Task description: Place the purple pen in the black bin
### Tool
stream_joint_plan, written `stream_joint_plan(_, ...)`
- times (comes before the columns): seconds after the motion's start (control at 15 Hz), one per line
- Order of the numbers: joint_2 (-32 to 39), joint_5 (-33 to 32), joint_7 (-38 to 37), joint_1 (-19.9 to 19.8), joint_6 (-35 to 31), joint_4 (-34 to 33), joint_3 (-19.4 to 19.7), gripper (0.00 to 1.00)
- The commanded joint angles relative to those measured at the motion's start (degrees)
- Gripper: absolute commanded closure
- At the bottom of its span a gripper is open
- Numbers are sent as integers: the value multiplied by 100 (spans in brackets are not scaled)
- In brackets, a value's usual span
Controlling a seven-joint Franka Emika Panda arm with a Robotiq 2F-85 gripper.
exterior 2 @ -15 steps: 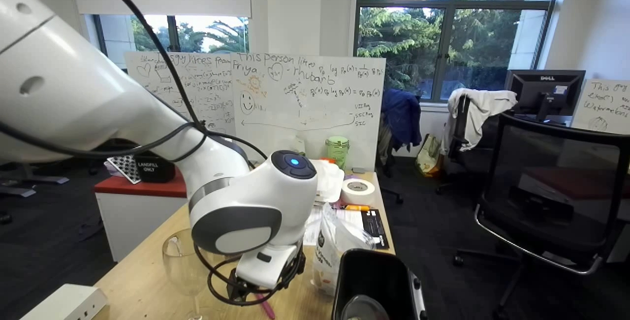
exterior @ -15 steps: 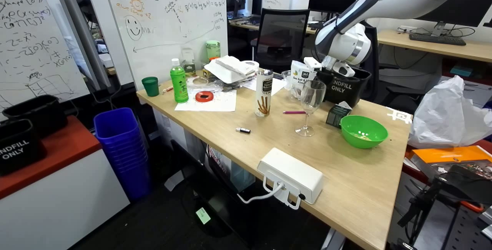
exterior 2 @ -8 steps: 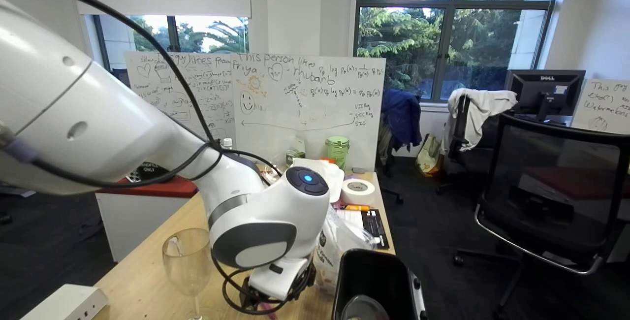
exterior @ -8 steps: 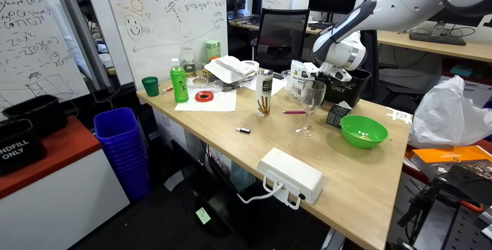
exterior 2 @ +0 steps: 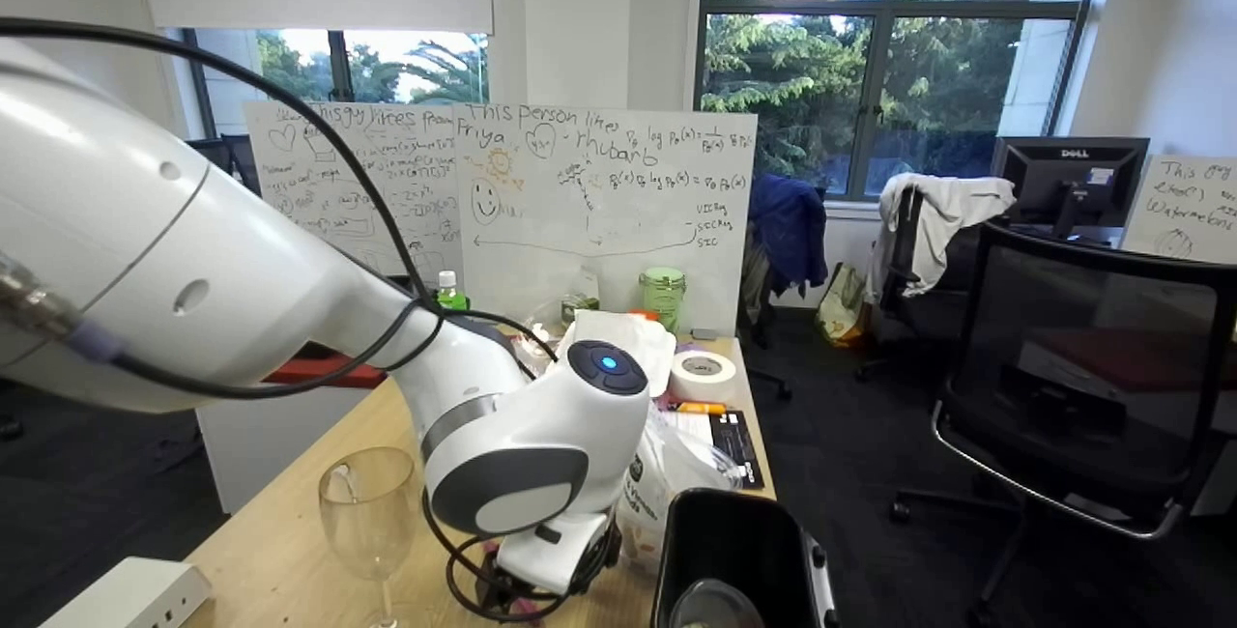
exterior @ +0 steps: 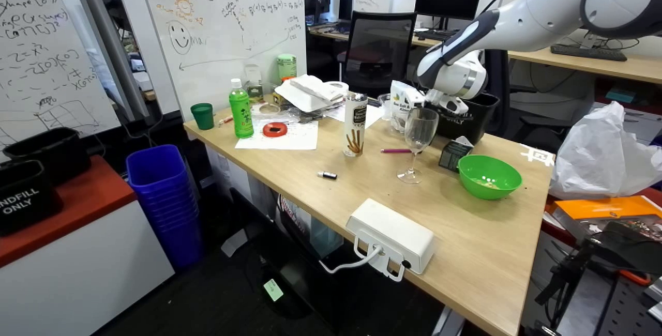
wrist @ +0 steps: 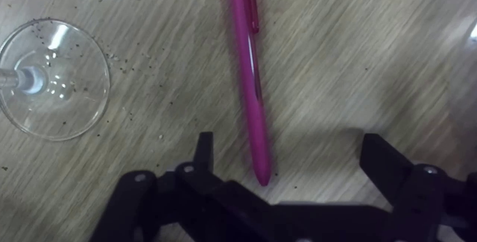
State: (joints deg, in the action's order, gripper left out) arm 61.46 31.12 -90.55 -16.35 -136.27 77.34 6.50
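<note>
hand (wrist: pixel 288 144): I'm holding it spread | purple pen (wrist: pixel 252 96) is lying on the desk (exterior: pixel 481 243), one end showing between the fingers (wrist: pixel 204 152) in my wrist view | wineglass (exterior: pixel 421 132) is standing near it | black bin (exterior: pixel 469 129) is standing on the desk, apart from the pen

That pen (wrist: pixel 250 85) is vivid magenta, its clip (wrist: pixel 253 15) redder, against a bench (wrist: pixel 316 63) of pale, streaky wood grain. From here the tool (wrist: pixel 288 141) looks black. The bin (exterior: pixel 473 129) is black, lettered in white; at its five o'clock, a bright green bowl (exterior: pixel 496 169); at nine, a white canister (exterior: pixel 355 126) patterned in brown.
</note>
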Motion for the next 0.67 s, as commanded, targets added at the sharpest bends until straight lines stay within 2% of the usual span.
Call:
stream_joint_plan(0.0,190,-244,-69,62,5,-213,16,0)
stream_joint_plan(0.2,179,-353,-52,100,-67,-198,-3,0)
stream_joint_plan(0.27,180,-363,-57,110,-103,-197,-11,6)
stream_joint_plan(0.33,182,-369,-57,120,-145,-196,-16,24)
stream_joint_plan(0.4,179,-382,-53,121,-183,-202,-22,33)
stream_joint_plan(0.6,189,-471,-60,125,-95,-241,-12,55)
